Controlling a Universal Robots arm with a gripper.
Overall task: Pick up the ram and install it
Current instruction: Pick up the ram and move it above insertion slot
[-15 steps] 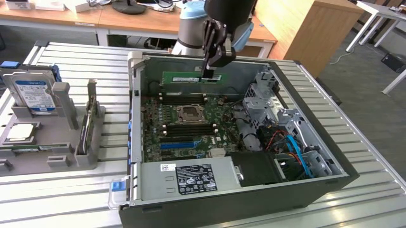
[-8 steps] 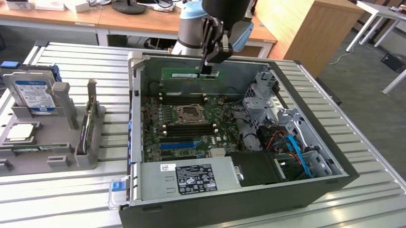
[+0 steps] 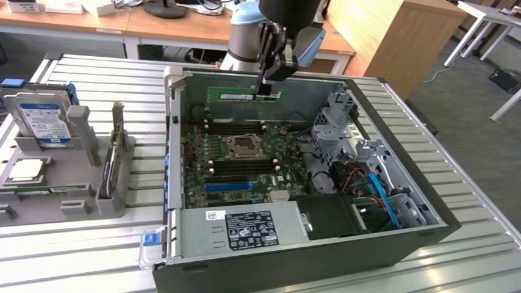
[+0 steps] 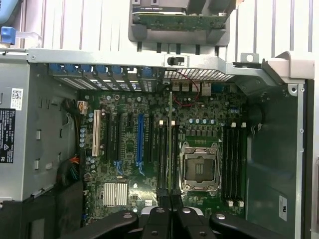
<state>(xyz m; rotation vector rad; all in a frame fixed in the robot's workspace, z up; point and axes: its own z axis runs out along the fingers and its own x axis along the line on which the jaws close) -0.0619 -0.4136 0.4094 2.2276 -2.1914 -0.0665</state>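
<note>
The ram [image 3: 241, 96], a narrow green stick with a white label, hangs level above the far part of the open computer case [image 3: 175, 152]. My gripper [image 3: 269, 91] is shut on its end nearer the exterior view's right. The wrist view sees the ram [image 4: 170, 144] edge-on as a thin line running out from between my fingers [image 4: 162, 211]. It lies over the black memory slots [image 4: 162, 149] beside the empty CPU socket [image 4: 200, 169]. More slots [image 4: 234, 164] lie on the socket's other side. On the motherboard [image 3: 236, 177] the slots [image 3: 236, 126] sit well below the stick.
A grey holder [image 3: 69, 207] on the exterior view's left carries a silver hard drive [image 3: 45, 122], a card with a metal bracket [image 3: 114, 152] and a chip [image 3: 27, 171]. Inside the case are the power supply [image 3: 244, 229] and drive cage [image 3: 358, 159] with cables.
</note>
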